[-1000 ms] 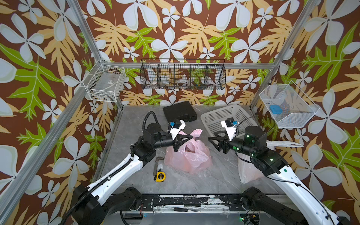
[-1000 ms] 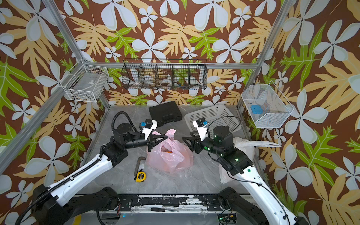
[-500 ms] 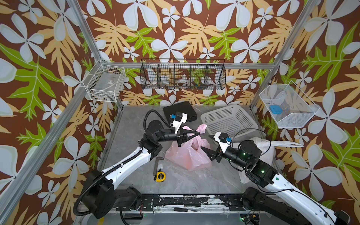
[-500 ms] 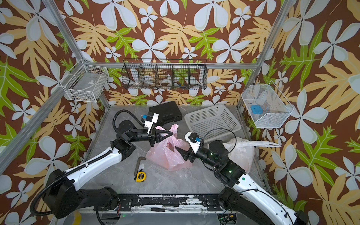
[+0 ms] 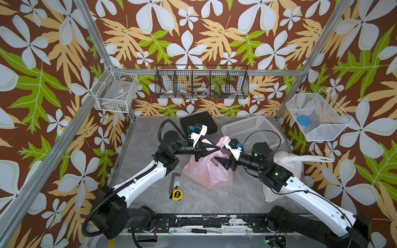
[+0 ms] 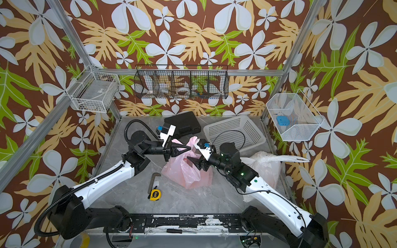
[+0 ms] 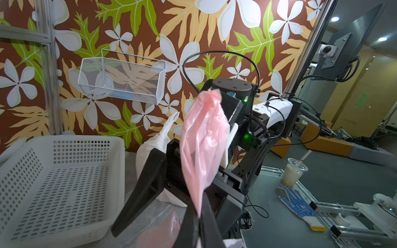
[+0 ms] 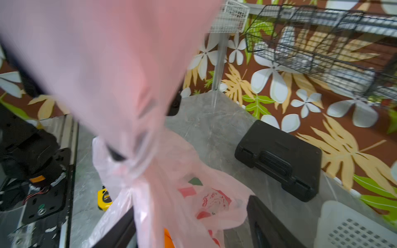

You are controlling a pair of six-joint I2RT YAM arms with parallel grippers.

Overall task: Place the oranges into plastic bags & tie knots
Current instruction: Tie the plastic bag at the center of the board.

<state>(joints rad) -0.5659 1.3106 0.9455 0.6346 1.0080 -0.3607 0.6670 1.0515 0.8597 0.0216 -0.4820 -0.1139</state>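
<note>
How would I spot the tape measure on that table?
Start at the grey marble tabletop and find the pink plastic bag in its middle. Beside it lies a bent hex key; the tape measure sits at the key's near end, the only small yellow thing there.

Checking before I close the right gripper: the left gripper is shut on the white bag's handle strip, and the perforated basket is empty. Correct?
One thing is wrong: the left gripper is shut on the handle strip of the pink bag, not of the white bag. The left wrist view shows the pink strip pinched between its fingers. The perforated basket is empty, as you said.
</note>
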